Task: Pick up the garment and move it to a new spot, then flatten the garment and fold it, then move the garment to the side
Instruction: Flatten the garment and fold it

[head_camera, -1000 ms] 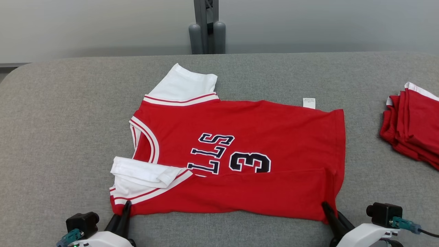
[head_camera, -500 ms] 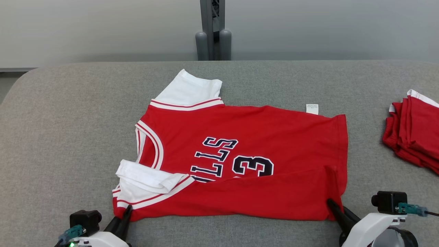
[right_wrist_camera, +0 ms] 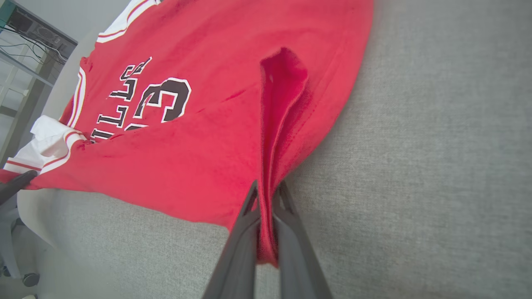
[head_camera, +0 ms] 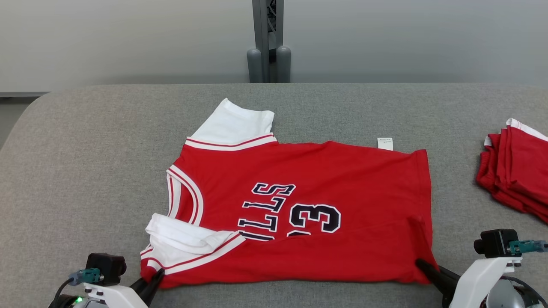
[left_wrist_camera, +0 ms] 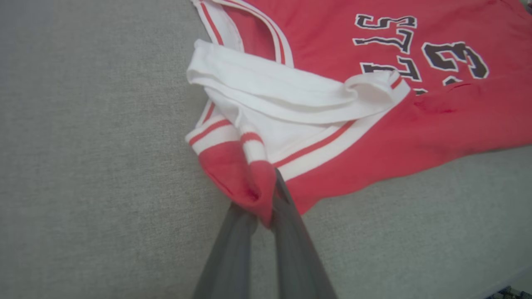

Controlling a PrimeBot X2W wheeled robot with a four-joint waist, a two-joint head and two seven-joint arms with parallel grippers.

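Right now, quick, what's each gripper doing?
Left gripper: closed, holding the red jersey by a shoulder corner.
Right gripper: closed, holding the red jersey by a hem corner.

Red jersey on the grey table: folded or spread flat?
Partly folded: the red basketball jersey has its near edge turned over its body, covering part of the number; rest spread.

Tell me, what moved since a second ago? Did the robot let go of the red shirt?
Little moved. The right gripper eased its corner of the red shirt slightly rightward, and the near flap slid back, uncovering a bit more lettering. The left gripper stays shut on its corner too. The folded red pile stayed; the camera tilted.
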